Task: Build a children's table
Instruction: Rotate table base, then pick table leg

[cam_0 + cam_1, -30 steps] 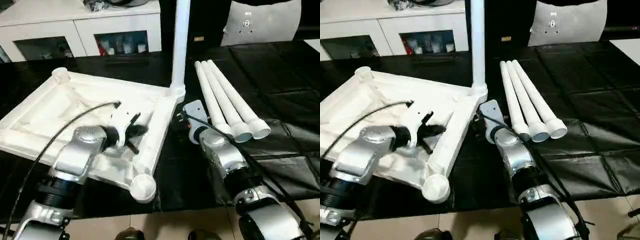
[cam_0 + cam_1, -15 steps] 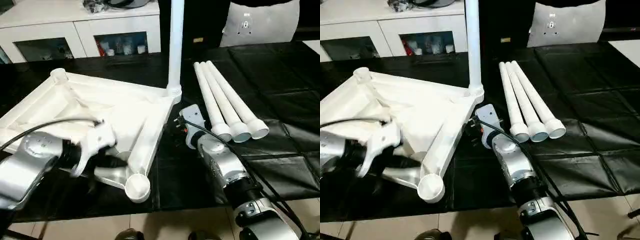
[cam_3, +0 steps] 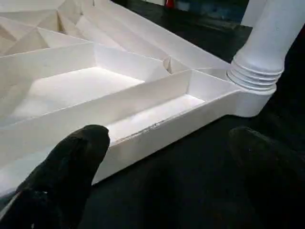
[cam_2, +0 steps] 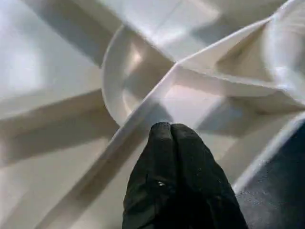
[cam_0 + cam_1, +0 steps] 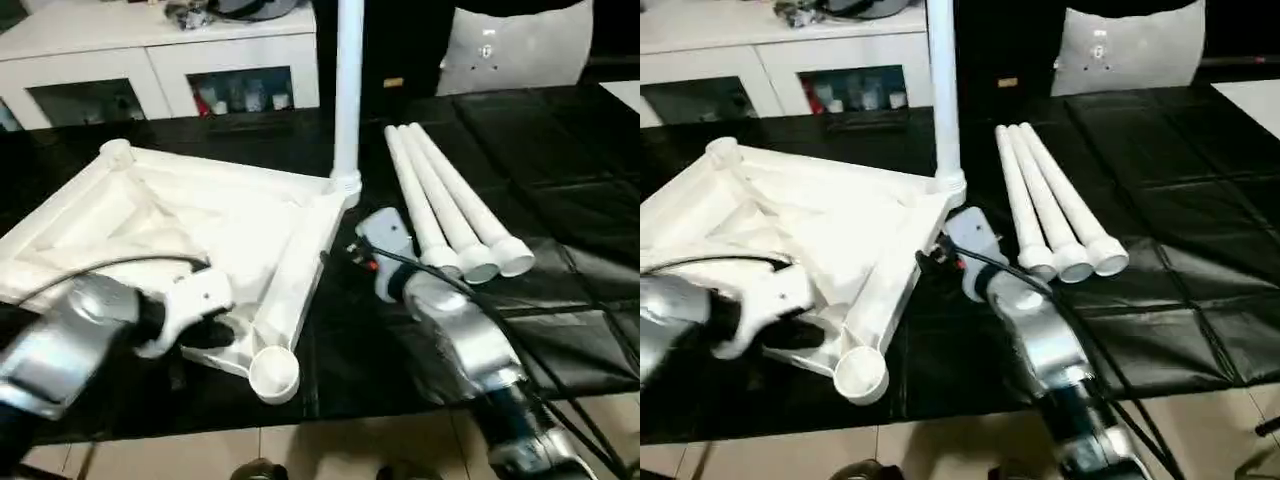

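The table top (image 5: 190,225) lies underside up on the black mat (image 5: 560,180), one leg (image 5: 348,90) upright in its far corner socket (three loose legs (image 5: 445,205) alongside). The left gripper (image 4: 172,131), fingers pressed together and empty, hovers over the ribs; the right gripper (image 3: 167,157), spread wide, holds nothing beside the rim.

White ribbed table top (image 5: 190,215), white legs (image 5: 455,215), black fingers (image 4: 178,157), black creased mat (image 5: 560,170).

white cabinet (image 5: 150,40) sitting along the far side, glass doors showing some small colorful stuff inside | dark clutter (image 5: 215,10) lying on top of it | black mat (image 5: 560,180) covering the work surface | grey-white pillow (image 5: 515,45) leaning at the back right
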Motion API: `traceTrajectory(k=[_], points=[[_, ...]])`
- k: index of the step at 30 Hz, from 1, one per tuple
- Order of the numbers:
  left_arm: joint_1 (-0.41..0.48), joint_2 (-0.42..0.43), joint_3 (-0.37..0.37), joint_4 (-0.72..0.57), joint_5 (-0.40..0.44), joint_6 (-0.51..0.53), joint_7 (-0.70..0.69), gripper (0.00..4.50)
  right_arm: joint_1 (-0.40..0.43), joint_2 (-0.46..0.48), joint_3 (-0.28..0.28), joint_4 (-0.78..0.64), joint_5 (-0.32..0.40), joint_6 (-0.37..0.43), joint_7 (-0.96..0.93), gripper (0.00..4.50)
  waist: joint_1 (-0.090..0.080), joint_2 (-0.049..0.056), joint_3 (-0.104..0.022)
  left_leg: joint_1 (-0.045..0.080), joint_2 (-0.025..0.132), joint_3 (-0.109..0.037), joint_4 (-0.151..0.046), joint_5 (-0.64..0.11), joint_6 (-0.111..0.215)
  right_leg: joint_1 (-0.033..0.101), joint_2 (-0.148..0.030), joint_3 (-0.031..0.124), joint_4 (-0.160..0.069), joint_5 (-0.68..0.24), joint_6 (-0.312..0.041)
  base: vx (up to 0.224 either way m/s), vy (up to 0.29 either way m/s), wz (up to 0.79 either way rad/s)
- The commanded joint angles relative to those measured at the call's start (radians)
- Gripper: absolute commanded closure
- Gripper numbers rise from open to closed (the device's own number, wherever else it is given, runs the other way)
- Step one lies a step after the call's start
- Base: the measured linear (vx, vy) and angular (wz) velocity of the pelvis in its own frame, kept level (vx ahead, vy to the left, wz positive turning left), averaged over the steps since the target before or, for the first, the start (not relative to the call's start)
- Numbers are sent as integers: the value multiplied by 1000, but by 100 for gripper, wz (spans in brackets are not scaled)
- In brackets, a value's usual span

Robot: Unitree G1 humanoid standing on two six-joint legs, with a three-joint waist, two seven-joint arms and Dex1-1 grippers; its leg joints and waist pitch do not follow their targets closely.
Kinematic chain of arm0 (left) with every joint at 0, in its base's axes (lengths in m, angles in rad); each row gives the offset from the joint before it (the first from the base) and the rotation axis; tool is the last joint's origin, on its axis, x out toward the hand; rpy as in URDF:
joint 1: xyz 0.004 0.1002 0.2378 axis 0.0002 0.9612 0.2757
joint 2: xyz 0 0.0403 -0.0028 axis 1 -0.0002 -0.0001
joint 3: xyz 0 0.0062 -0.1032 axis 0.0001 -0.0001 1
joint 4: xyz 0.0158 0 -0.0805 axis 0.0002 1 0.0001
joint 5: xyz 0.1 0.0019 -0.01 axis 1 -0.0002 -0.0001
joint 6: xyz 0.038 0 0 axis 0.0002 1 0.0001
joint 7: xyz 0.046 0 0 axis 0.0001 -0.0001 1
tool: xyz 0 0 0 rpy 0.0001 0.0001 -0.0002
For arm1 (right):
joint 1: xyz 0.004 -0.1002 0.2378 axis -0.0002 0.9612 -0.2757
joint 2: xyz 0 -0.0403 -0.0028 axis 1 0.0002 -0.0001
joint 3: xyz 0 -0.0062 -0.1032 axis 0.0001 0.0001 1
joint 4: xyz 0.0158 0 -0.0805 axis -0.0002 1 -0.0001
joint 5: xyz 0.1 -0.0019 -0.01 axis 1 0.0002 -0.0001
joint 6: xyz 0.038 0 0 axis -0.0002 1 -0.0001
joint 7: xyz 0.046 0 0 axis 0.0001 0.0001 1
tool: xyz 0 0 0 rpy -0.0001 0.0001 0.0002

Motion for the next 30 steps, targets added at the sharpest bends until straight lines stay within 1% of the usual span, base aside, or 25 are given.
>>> traceTrajectory(k=[1,3,4,5,6,7,8,9,10,11,12,13,14,15,16,17,18,19,21,23,24,25,27,28,30], points=[[-19,-5,-15,12,23,-8,16,444,6,-5,-1,-52,9,38,10,0,1,12,-74,15,44,-29,-78,-258,-13,47,-77,57,-83,-279,-167,0,0,0],[-29,-68,1,20,-22,10,34,444,14,-6,-22,-103,17,101,-5,0,0,10,-71,15,42,-28,-77,-262,-13,46,-77,58,-85,-283,-174,0,0,0],[-35,-99,12,20,-46,16,40,444,12,-5,-36,-120,20,132,-16,0,5,10,-73,22,43,-27,-74,-261,-13,43,-79,58,-89,-293,-175,0,0,0],[-39,-120,18,20,-60,19,45,444,10,-5,-45,-134,22,156,-21,0,4,9,-72,18,42,-26,-75,-256,-12,46,-79,58,-87,-294,-177,0,0,0],[-46,-150,30,21,-76,31,60,444,0,-7,-55,-141,16,190,-36,0,7,2,-73,18,45,-26,-76,-255,-12,45,-79,58,-89,-300,-176,0,0,0],[-46,-150,30,21,-76,31,60,444,0,-7,-55,-141,16,190,-36,0,10,5,-74,17,43,-27,-75,-248,-13,46,-80,58,-87,-302,-173,0,0,0],[-51,-170,38,22,-85,39,71,444,-6,-8,-62,-145,10,212,-46,0,9,4,-72,15,42,-26,-75,-253,-13,46,-79,57,-89,-316,-167,0,0,0],[-67,-213,55,46,-91,39,108,444,-30,-11,-79,-140,12,246,-55,0,9,-3,-73,15,41,-25,-75,-252,-12,46,-79,57,-91,-324,-163,0,0,0],[-67,-213,55,46,-91,39,108,444,-30,-11,-79,-140,12,246,-55,0,11,-1,-72,17,39,-25,-72,-247,-10,45,-80,57,-94,-342,-157,0,0,0],[-93,-280,76,94,-86,21,175,444,-70,-17,-109,-124,14,299,-74,0,9,-6,-72,13,40,-25,-73,-238,-8,47,-80,58,-94,-353,-148,0,0,0],[-98,-292,80,104,-84,17,187,444,-78,-18,-114,-121,13,307,-78,0,6,-11,-70,12,37,-23,-73,-230,-7,49,-76,56,-96,-359,-145,0,0,0],[-108,-319,87,126,-79,9,215,444,-94,-20,-126,-115,12,327,-89,0,13,-10,-74,21,39,-22,-70,-231,-7,42,-78,58,-99,-371,-137,0,0,0],[-121,-348,97,155,-68,-5,249,444,-118,-21,-146,-100,16,354,-102,0,13,-8,-72,19,38,-24,-69,-229,-7,43,-79,57,-99,-380,-134,0,0,0],[-130,-366,104,173,-62,-13,271,444,-133,-20,-159,-90,19,372,-109,0,11,-10,-72,14,35,-23,-70,-224,-6,46,-76,54,-101,-393,-124,0,0,0],[-147,-397,109,220,-41,-51,323,444,-176,-24,-190,-45,21,398,-134,0,14,-13,-75,17,37,-24,-69,-219,-6,44,-78,56,-102,-392,-117,0,0,0],[-154,-409,108,243,-32,-74,346,444,-197,-27,-204,-25,20,413,-147,0,13,-16,-75,14,37,-25,-70,-213,-7,47,-78,55,-100,-384,-116,0,0,0],[-154,-409,108,243,-32,-74,346,444,-197,-27,-204,-25,20,413,-147,0,14,-15,-75,11,35,-25,-69,-203,-5,48,-78,54,-101,-378,-115,0,0,0],[-161,-421,109,266,-30,-88,366,444,-220,-29,-220,-1,23,422,-160,0,17,-16,-79,12,36,-24,-67,-182,-3,47,-79,56,-98,-349,-113,0,0,0],[-166,-429,108,276,-26,-93,379,444,-240,-29,-236,23,28,431,-172,0,18,-16,-82,8,37,-24,-66,-154,0,50,-80,56,-92,-300,-123,0,0,0],[-175,-449,116,289,-25,-98,403,444,-304,-42,-261,117,30,450,-190,0,17,-17,-88,6,36,-23,-61,-113,8,54,-78,54,-83,-213,-154,0,0,0],[-175,-449,116,289,-25,-98,403,444,-304,-42,-261,117,30,450,-190,0,16,-16,-89,6,35,-21,-58,-104,11,53,-78,54,-82,-197,-163,0,0,0],[-182,-462,130,295,-23,-117,418,444,-352,-48,-285,192,36,465,-199,0,17,-18,-91,2,35,-21,-56,-86,20,56,-79,54,-78,-164,-178,0,0,0],[-178,-454,134,277,-29,-124,403,444,-369,-53,-286,228,36,462,-195,0,21,-17,-90,2,37,-20,-55,-80,31,55,-79,53,-77,-151,-186,0,0,0],[-173,-448,137,262,-34,-129,391,444,-381,-56,-285,253,37,459,-191,0,20,-20,-89,1,38,-20,-56,-80,35,56,-80,51,-76,-149,-193,0,0,0],[-153,-427,152,200,-75,-128,340,444,-429,-61,-291,352,46,457,-169,0,21,-17,-89,4,40,-21,-55,-89,35,54,-84,51,-75,-157,-201,0,0,0]])
